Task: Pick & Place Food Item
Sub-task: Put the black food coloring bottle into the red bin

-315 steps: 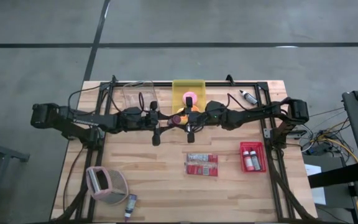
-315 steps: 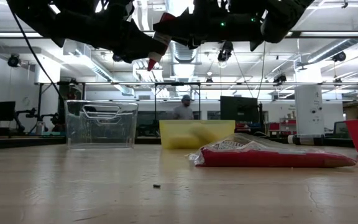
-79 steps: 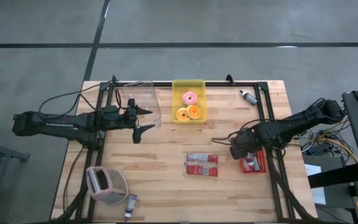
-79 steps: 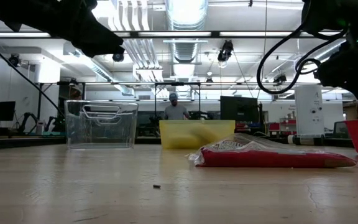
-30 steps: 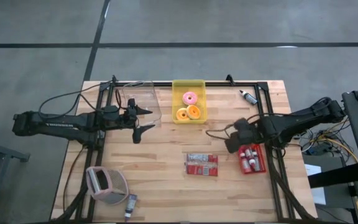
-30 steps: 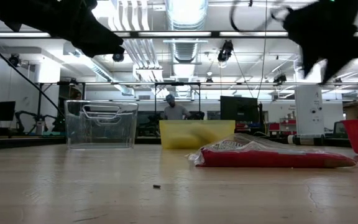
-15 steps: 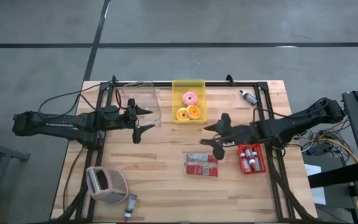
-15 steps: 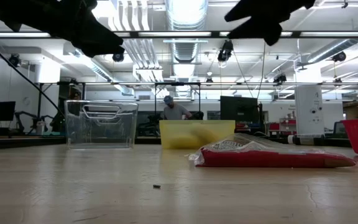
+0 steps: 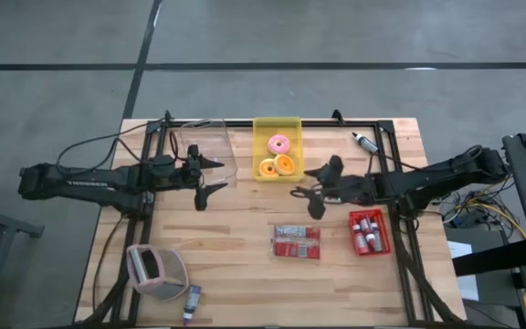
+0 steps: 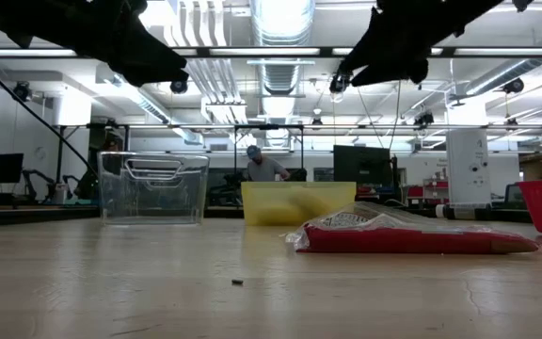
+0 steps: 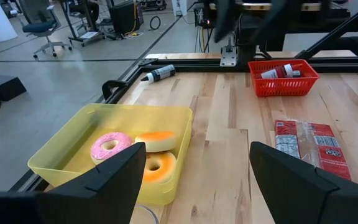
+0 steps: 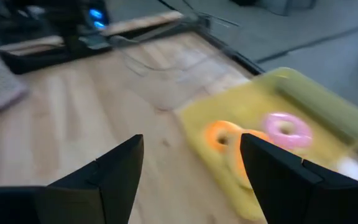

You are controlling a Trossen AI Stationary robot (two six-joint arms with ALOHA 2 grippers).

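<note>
Three doughnuts, one pink (image 9: 279,143) and two orange (image 9: 276,166), lie in a yellow tray (image 9: 292,123) at the table's far middle. My right gripper (image 9: 307,196) hovers open and empty above the table, just right of the tray's near corner, pointing toward it; its wrist view shows the pink doughnut (image 12: 284,129) and the tray (image 12: 316,93) ahead. My left gripper (image 9: 208,179) hangs open and empty beside the clear bin (image 9: 204,146), left of the tray. A red snack packet (image 9: 297,241) lies flat on the table.
A red basket (image 9: 383,239) holding small bottles sits at the right. A dark bottle (image 9: 365,142) lies at the far right. A pink-and-grey pouch (image 9: 158,271) and a small tube (image 9: 192,302) lie at the near left. Bare wood lies between tray and packet.
My right gripper has moved from beside the red basket toward the table's left and far edge, toward the yellow tray. It has tipped up from pointing steeply down to nearly level and has rolled about its own axis. It carries nothing.
</note>
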